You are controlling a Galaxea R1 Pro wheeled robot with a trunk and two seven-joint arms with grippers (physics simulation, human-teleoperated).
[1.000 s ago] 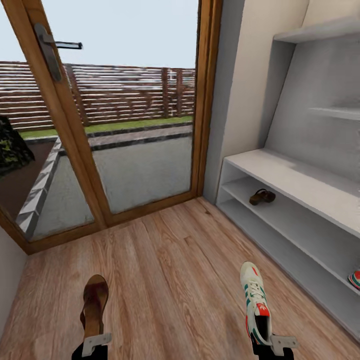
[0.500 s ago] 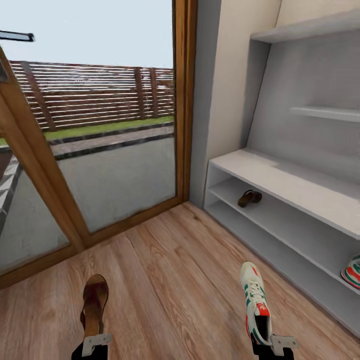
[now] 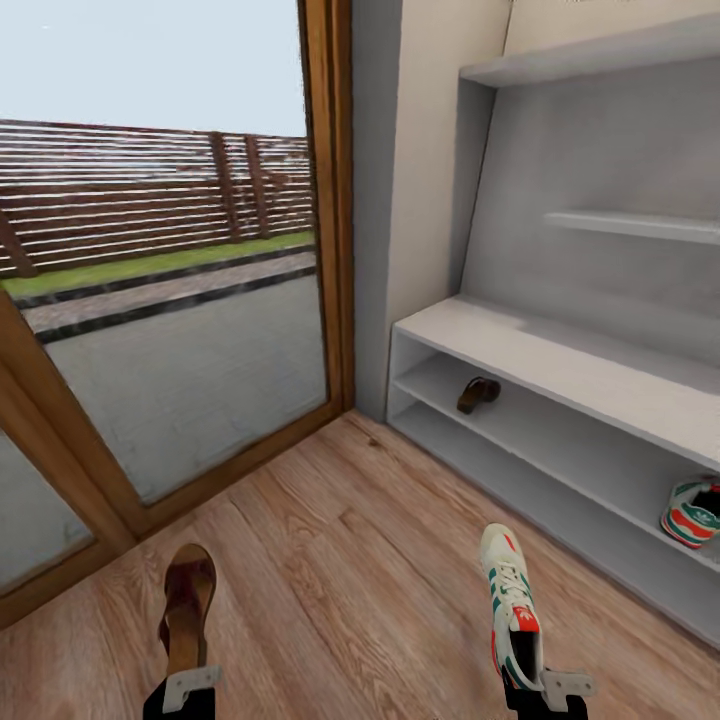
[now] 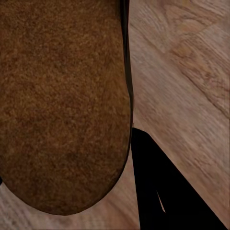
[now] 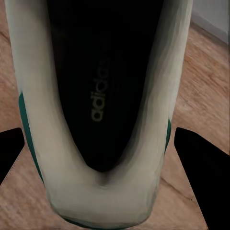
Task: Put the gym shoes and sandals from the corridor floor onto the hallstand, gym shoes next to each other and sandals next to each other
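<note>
At the bottom of the head view you carry 1 shoe per arm: the left end effector (image 3: pixel 185 690) grips a brown sandal (image 3: pixel 188 608) by its heel, and the right end effector (image 3: pixel 545 690) grips a white gym shoe (image 3: pixel 511 598) by its heel, toes pointing forward. The left wrist view shows the sandal's tan footbed (image 4: pixel 62 105) right at the camera; the right wrist view looks into the sneaker's dark lining (image 5: pixel 103 86) between the dark fingers (image 5: pixel 203 167). Both loads hang above the wood-plank floor (image 3: pixel 340 560).

The hallstand (image 3: pixel 560 365) sits ahead to your right. The second sandal (image 3: pixel 478 393) lies near the door end of its middle tier; the second gym shoe (image 3: pixel 692 512) lies on the same tier, well apart from it.

Risks:
- The mates are on the same tier but far apart, so dropping either load at the nearest spot likely breaks the pairing.
- Each grip is at the heel only, so a long toe could catch a shelf edge on entry and twist out onto the floor.
- Shelf gaps look low; a steep approach may knock the shoes already placed.
- The glass door (image 3: pixel 180 330) is close on your left; a wide swing could hit it.
</note>
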